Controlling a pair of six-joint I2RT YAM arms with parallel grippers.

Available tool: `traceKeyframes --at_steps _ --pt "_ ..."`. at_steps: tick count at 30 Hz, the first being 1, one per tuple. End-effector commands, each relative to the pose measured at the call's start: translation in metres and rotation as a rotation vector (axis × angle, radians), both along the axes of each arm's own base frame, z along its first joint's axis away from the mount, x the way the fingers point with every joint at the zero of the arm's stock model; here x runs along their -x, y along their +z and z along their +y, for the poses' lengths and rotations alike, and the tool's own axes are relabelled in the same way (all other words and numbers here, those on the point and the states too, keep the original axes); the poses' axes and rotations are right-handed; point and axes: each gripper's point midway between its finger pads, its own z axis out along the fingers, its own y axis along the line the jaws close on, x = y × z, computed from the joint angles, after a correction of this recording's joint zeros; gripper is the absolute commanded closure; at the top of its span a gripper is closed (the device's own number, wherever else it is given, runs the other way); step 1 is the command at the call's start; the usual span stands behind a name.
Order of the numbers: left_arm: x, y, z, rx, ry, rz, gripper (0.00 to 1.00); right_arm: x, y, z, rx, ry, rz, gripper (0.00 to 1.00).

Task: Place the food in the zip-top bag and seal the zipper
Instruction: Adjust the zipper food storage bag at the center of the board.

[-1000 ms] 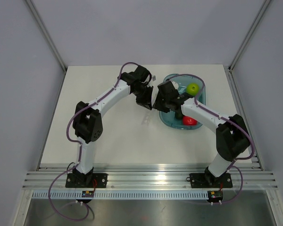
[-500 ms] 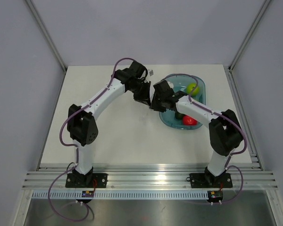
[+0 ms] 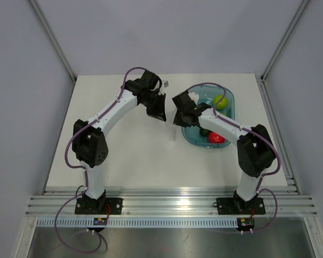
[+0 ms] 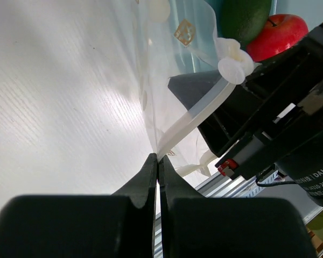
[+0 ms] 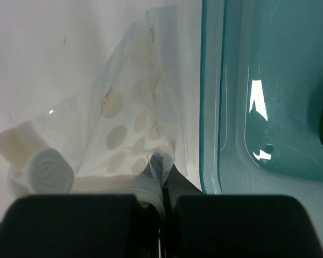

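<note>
The clear zip-top bag (image 3: 169,119) hangs between my two grippers, just left of the teal tray (image 3: 229,110). My left gripper (image 3: 157,110) is shut on the bag's edge (image 4: 158,157), where the pale zipper strip (image 4: 196,115) runs up to a white round tab (image 4: 236,70). My right gripper (image 3: 178,115) is shut on the other side of the bag (image 5: 129,118), jaws pinching the film (image 5: 164,166). The dark green avocado (image 4: 246,19) lies in the tray beside the red item (image 4: 277,33); from above it is mostly hidden under my right arm.
The teal tray (image 5: 258,107) also holds a lime-green apple (image 3: 220,101) and the red item (image 3: 216,137). The tray's rim lies close right of my right gripper. White table (image 3: 124,150) spreads left and toward the near edge.
The left gripper has shifted a little left and farther back with the bag held between both grippers. The left arm's elbow has swung left.
</note>
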Motion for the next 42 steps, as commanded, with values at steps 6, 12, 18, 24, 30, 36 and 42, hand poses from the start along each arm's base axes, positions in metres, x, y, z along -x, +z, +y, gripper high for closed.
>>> traceKeyframes --at_steps 6,12,18,24,30,36,42 --pt "0.0 0.01 0.01 -0.002 0.0 -0.038 1.0 -0.007 0.027 -0.006 0.022 -0.03 -0.06 1.0" --pt "0.005 -0.001 -0.005 0.038 -0.015 -0.001 0.52 -0.005 0.033 0.004 -0.029 0.002 -0.063 1.0" --pt "0.004 -0.002 -0.018 0.065 -0.019 0.005 0.41 -0.003 0.036 0.014 -0.082 0.024 -0.055 1.0" --pt "0.004 -0.005 -0.029 0.041 -0.008 -0.022 0.44 -0.003 0.04 0.021 -0.112 0.027 -0.059 1.0" --pt "-0.009 -0.011 -0.022 -0.027 0.085 -0.086 0.55 0.0 0.051 0.024 -0.15 0.018 -0.072 1.0" --pt "-0.016 -0.018 -0.01 -0.096 0.121 -0.119 0.52 0.001 0.064 0.026 -0.194 0.021 -0.096 1.0" --pt "-0.017 -0.023 -0.019 -0.068 0.145 -0.108 0.57 0.003 0.066 0.037 -0.216 0.046 -0.086 1.0"
